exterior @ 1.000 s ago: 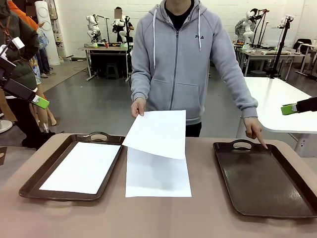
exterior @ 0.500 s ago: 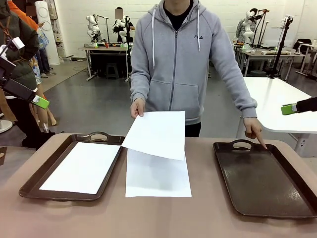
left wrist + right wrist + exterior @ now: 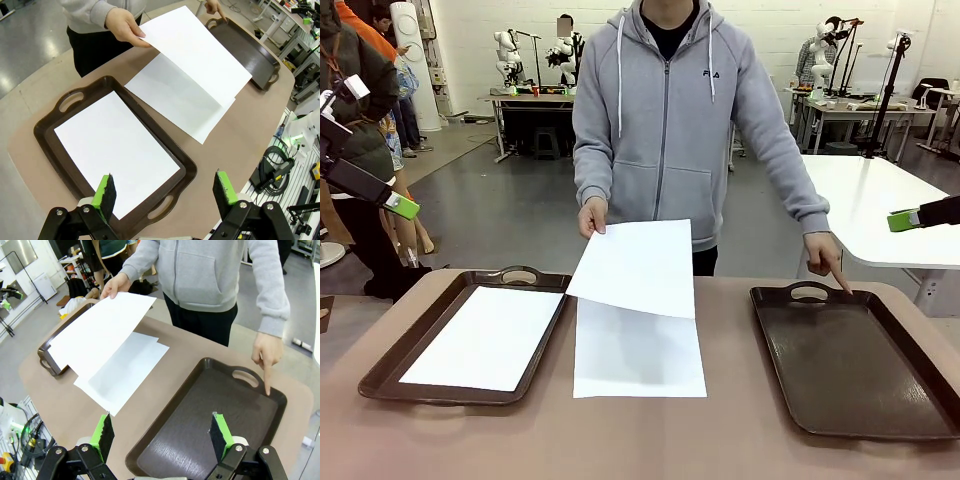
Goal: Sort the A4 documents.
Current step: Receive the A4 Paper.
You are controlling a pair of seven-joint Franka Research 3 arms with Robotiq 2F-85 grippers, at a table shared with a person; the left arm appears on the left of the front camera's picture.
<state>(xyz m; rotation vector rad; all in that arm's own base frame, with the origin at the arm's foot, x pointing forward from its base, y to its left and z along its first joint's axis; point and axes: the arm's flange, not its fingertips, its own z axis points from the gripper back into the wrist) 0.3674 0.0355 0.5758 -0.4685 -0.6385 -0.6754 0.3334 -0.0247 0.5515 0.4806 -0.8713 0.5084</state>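
Observation:
One A4 document (image 3: 485, 335) lies flat in the left brown tray (image 3: 520, 275). A second sheet (image 3: 640, 362) lies on the table between the trays. The person's hand (image 3: 592, 215) holds a third sheet (image 3: 640, 265) tilted above it. Their other hand (image 3: 828, 258) points a finger at the far rim of the right tray (image 3: 850, 360), which holds nothing. My left gripper (image 3: 402, 207) hangs high at the far left, open above the left tray's sheet (image 3: 115, 150). My right gripper (image 3: 905, 220) hovers open at the far right, over the bare tray (image 3: 210, 410).
The person in a grey hoodie (image 3: 665, 120) stands at the far side of the brown tabletop (image 3: 740, 420). A white table (image 3: 880, 200) sits behind on the right. Bystanders stand at the far left. Cables and equipment (image 3: 272, 167) lie beyond the table's near edge.
The person has shifted slightly to the left, and the pointing hand has drifted a little along the right tray's rim. The held sheet and both grippers stay where they were.

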